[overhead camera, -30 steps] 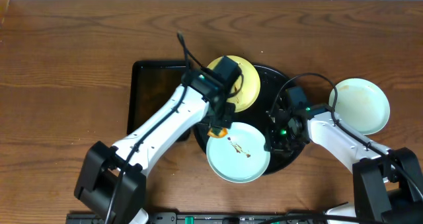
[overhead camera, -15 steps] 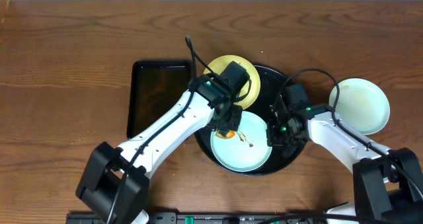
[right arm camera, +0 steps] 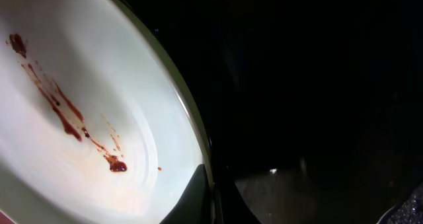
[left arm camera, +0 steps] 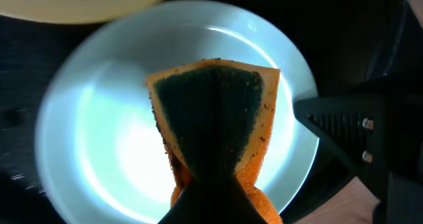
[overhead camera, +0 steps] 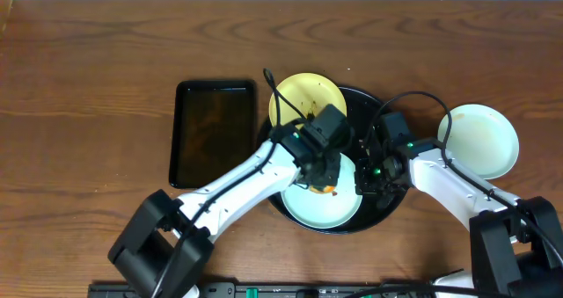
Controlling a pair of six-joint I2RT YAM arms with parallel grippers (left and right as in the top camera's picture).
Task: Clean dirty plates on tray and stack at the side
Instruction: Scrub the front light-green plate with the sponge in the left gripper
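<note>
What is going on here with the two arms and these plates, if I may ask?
The robot is cleaning plates. The left fingers hold an orange sponge with a dark scrubbing face over a light blue plate lying in the round black tray. The right fingers pinch that plate's rim, apparently steadying it, and red-brown sauce streaks show on it. A yellow plate lies at the tray's back edge. A second blue plate sits on the table to the right, outside the tray.
</note>
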